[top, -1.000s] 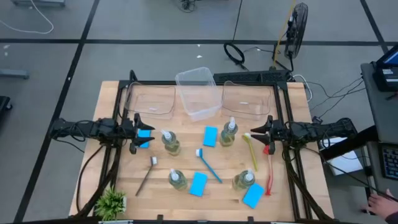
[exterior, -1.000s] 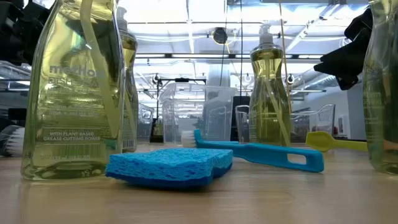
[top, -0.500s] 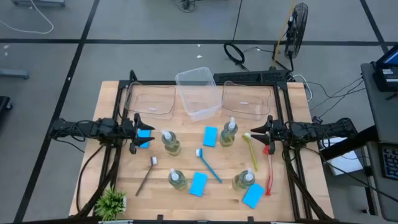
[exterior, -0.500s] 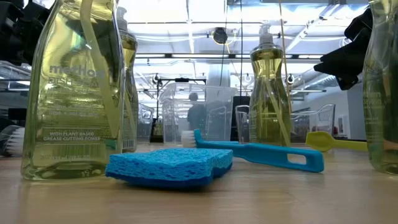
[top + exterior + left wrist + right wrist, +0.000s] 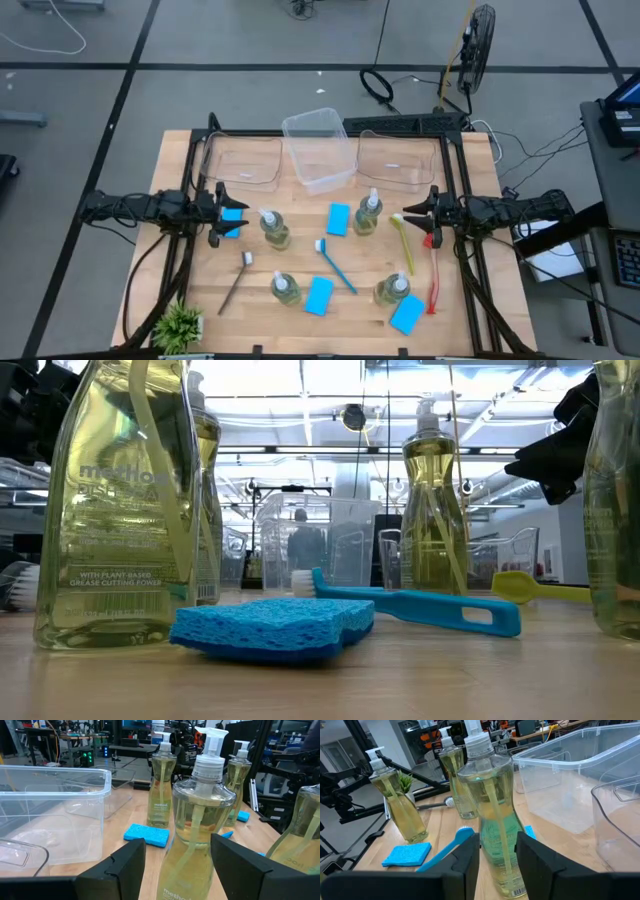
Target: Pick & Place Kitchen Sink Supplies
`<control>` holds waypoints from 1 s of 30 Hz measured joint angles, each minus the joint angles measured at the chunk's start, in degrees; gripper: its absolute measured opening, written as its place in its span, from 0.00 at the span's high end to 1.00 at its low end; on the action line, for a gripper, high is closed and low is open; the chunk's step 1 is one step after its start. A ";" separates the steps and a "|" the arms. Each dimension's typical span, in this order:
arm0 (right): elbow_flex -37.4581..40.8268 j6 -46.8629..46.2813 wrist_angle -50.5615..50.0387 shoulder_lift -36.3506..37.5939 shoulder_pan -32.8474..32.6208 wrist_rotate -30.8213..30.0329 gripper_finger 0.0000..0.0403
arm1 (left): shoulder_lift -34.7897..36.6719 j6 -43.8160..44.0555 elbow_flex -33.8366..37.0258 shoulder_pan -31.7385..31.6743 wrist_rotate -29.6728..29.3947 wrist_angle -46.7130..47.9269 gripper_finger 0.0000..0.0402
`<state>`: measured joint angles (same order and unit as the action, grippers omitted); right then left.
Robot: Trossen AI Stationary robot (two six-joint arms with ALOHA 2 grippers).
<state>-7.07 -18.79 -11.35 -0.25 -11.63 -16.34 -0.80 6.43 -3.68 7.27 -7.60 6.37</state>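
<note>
Left gripper (image 5: 218, 213), right gripper (image 5: 430, 213), high view: at opposite table (image 5: 350, 315) edges, jaws parted, both empty.

Low view: sponge (image 5: 270, 628) lying flat, likely soft and light.

Left wrist view: soap bottle (image 5: 200, 820) just ahead, probably heavy and slippery; grasp its narrow waist.

Right wrist view: second bottle (image 5: 492, 815), likewise.

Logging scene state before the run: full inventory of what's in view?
soap bottles: 4, clear yellow-green with white pumps, mid-table.
sponges: 4, light blue, scattered among the bottles.
brushes: 4, blue, yellow, red, dark grey, lying flat.
clear bins: 3, along the far edge.
potted plant: 1, green, near left corner.
person: 1, far off behind the table.
left pincer: open, over the table's left side.
right pincer: open, over the right side.
</note>
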 joint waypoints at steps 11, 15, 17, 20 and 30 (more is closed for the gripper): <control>0.00 0.02 0.39 -0.15 0.01 -0.04 0.72 | 0.00 -0.01 0.00 0.00 0.00 -0.01 0.44; 0.00 3.02 0.75 -0.20 0.00 -0.19 0.72 | 0.02 0.01 0.00 0.00 -0.01 -0.01 0.44; 0.00 5.97 1.52 -0.20 0.02 -0.20 0.72 | 0.00 -0.02 0.00 0.00 0.01 -0.02 0.44; 0.02 11.82 3.81 -0.29 0.02 -0.22 0.72 | 0.02 -0.01 0.00 0.00 0.00 0.00 0.44; 0.17 17.58 7.93 -0.31 0.02 -0.28 0.72 | 0.02 -0.02 0.00 0.00 0.01 -0.02 0.44</control>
<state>-6.90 -1.20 -3.42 -0.56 -11.62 -16.62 -0.78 6.42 -3.68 7.27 -7.60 6.35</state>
